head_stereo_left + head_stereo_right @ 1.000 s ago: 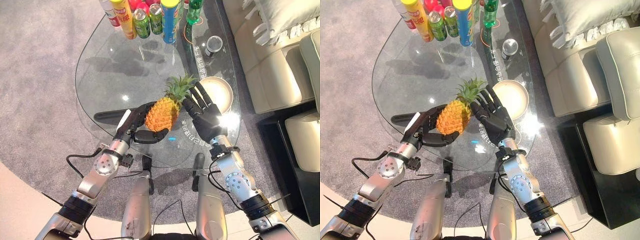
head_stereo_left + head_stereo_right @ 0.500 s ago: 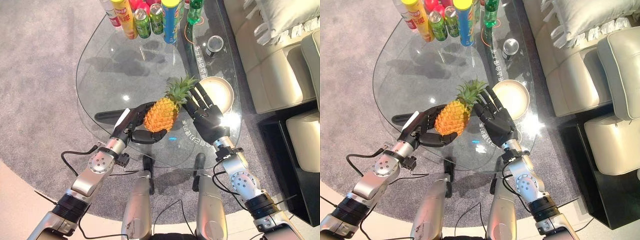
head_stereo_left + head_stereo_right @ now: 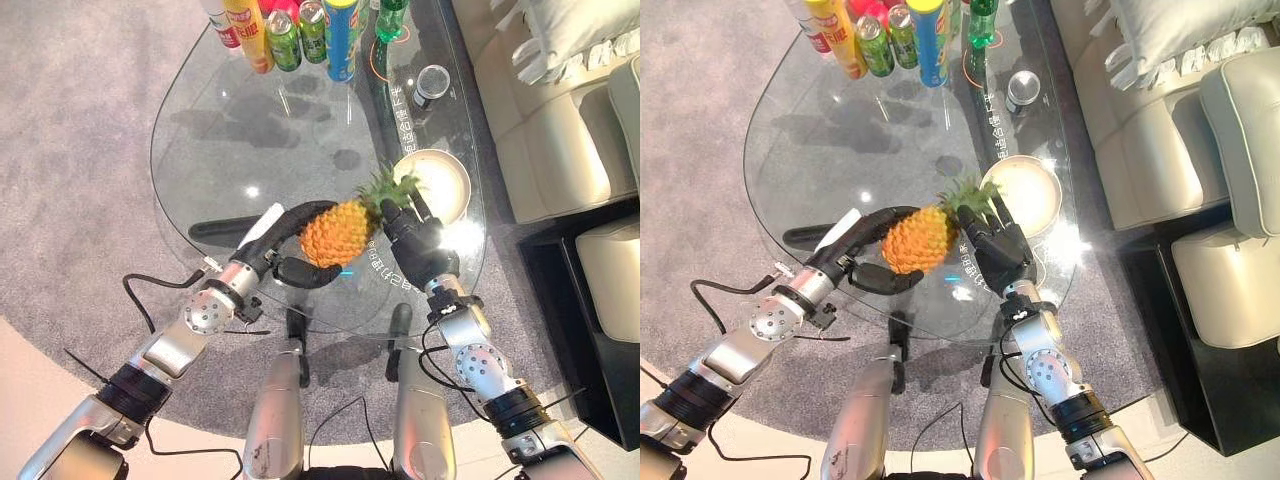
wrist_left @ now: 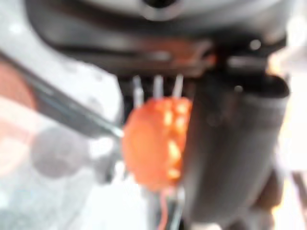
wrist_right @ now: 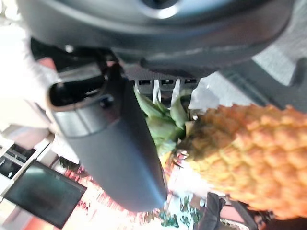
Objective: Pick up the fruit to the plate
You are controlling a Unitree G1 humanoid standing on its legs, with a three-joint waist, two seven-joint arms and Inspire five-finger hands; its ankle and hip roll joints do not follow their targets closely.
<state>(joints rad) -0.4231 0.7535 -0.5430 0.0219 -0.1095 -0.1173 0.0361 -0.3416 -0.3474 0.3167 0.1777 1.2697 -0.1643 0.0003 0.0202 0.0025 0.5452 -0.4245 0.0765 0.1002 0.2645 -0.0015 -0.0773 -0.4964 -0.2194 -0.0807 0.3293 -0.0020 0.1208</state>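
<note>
An orange pineapple (image 3: 337, 232) with a green crown (image 3: 392, 188) is held well above the glass table (image 3: 220, 150), lying sideways with its crown over the near rim of the cream plate (image 3: 452, 170). My left hand (image 3: 275, 230) is shut on it, fingers arched over the top and thumb (image 3: 305, 272) underneath. In the left wrist view the pineapple (image 4: 153, 143) sits beside the thumb (image 4: 230, 143). My right hand (image 3: 420, 250) stands open against the crown end, its straight fingers partly behind the leaves (image 5: 163, 120).
Several cans and bottles (image 3: 300, 35) crowd the table's far edge. A dark round cup (image 3: 431, 83) stands beyond the plate. A pale sofa (image 3: 540, 110) runs along the right, with a black side unit (image 3: 600, 330) nearer. Grey carpet surrounds the table.
The pineapple has moved right towards the plate and tipped over, its crown now reaching the plate's rim. My left hand went with it; my right hand's fingers now sit behind the leaves.
</note>
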